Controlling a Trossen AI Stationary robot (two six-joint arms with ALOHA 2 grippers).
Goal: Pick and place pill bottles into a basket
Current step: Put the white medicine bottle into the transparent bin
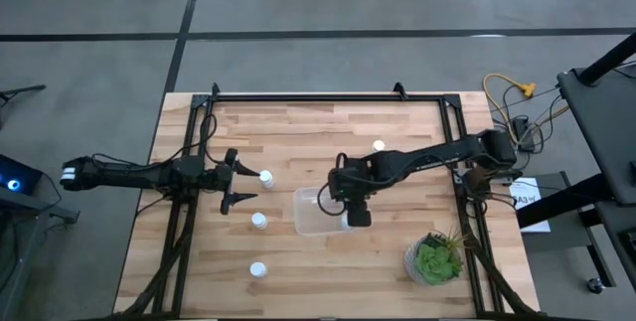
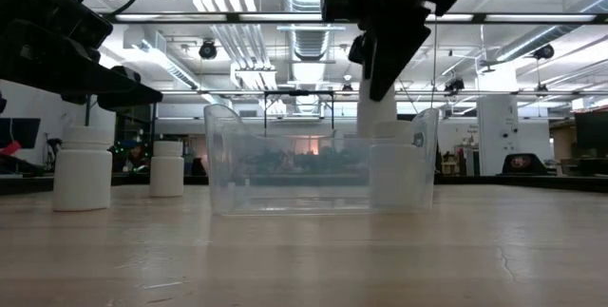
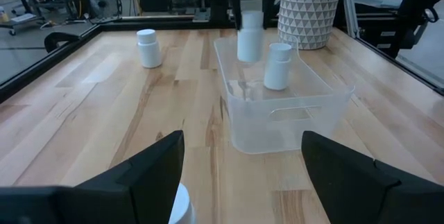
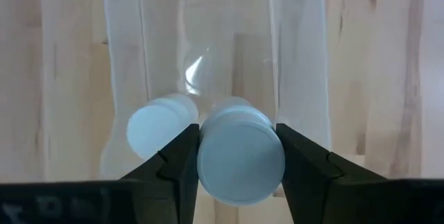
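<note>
The clear basket (image 1: 310, 214) stands at the table's middle; one white pill bottle (image 3: 277, 66) stands upright inside it. My right gripper (image 1: 353, 207) is over the basket, shut on a second bottle (image 2: 377, 109). My left gripper (image 1: 238, 178) is open to the basket's left, level with the table; a bottle (image 1: 266, 176) stands just ahead of its fingertips, its cap (image 3: 182, 209) showing between the fingers, untouched. Three more bottles stand on the table: near the middle (image 1: 258, 221), near the front edge (image 1: 258, 269) and toward the far side (image 1: 379, 145). My right gripper pinches the bottle's top, at the cap's rim (image 4: 208, 156), between its two fingers, one on each side. The fingers come from above, pointing down. The bottle hangs upright below them over the inside of the basket, beside the bottle (image 4: 159, 128) standing there.
A potted green plant (image 1: 434, 258) in a patterned pot stands at the front right, close to the basket. A black frame rail (image 1: 328, 97) runs along the table's far edge and down both sides. Bare wood lies in front of the basket.
</note>
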